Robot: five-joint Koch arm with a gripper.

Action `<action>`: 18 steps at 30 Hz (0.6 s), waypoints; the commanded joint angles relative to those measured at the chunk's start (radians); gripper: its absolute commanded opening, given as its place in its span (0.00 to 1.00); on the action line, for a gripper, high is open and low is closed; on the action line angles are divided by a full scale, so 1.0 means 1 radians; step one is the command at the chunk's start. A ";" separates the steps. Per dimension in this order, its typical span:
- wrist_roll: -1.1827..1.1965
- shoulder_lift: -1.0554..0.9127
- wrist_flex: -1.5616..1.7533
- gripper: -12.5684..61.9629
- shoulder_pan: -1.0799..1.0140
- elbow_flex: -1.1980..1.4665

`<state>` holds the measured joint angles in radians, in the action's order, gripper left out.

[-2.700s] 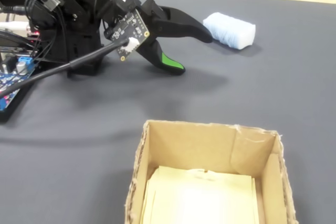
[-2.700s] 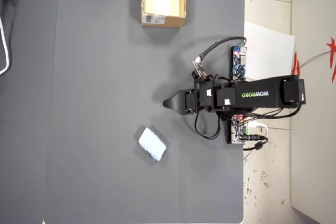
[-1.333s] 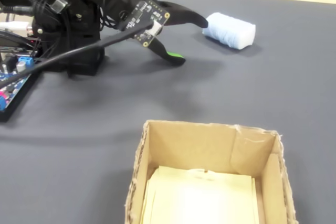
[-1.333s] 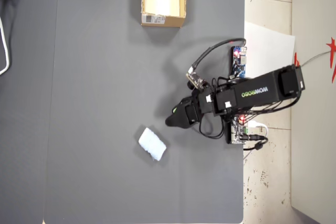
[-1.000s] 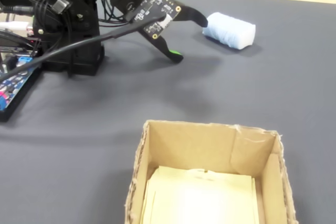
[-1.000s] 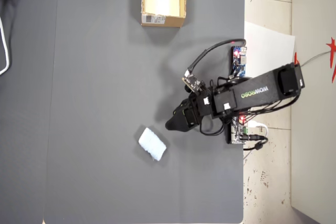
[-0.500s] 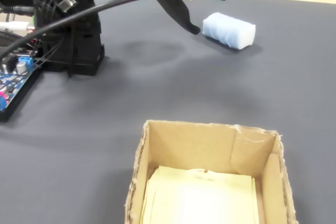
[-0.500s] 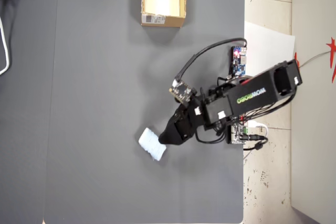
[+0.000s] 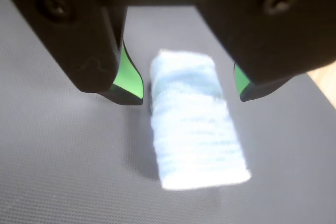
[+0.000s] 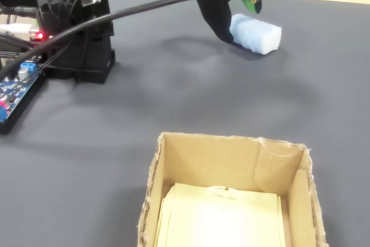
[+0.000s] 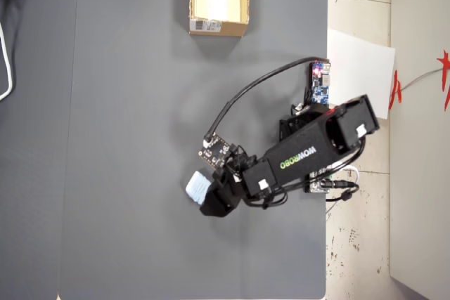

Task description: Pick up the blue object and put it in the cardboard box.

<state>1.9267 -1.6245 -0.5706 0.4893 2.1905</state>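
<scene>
A Koch hobby arm's claw (image 9: pixel 190 94) hangs spread open over the blue object (image 9: pixel 195 121), a pale, soft-looking pad lying flat on the dark grey surface (image 9: pixel 63 156). In the wrist view the two green-lined tips flank the pad's far end, one just beside its left edge, the other off to its right with a gap of bare mat between. Nothing is gripped yet. The overhead view shows the pad (image 11: pixel 199 187) just beyond the claw (image 11: pixel 211 194), well apart from the cardboard box (image 11: pixel 219 27), which sits open-topped at the surface's far edge. The step in hand appears to be the grasp, and doing it well likely means nudging the claw forward along the pad, so that the tips bracket its middle and not its end, then lowering until they reach close to the mat before closing across the narrow width. The pad looks compressible, so a firm squeeze should hold; a grip on only the end may let it droop or slip out during the carry to the box.
</scene>
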 commanded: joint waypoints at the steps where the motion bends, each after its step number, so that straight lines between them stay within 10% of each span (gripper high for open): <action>1: 0.080 0.017 0.048 0.62 0.011 -0.077; 13: 0.012 0.072 0.149 0.24 0.012 -0.048; 18: 0.003 0.000 0.262 0.24 0.003 0.012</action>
<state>1.9282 -1.5907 -0.3758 0.4909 2.2411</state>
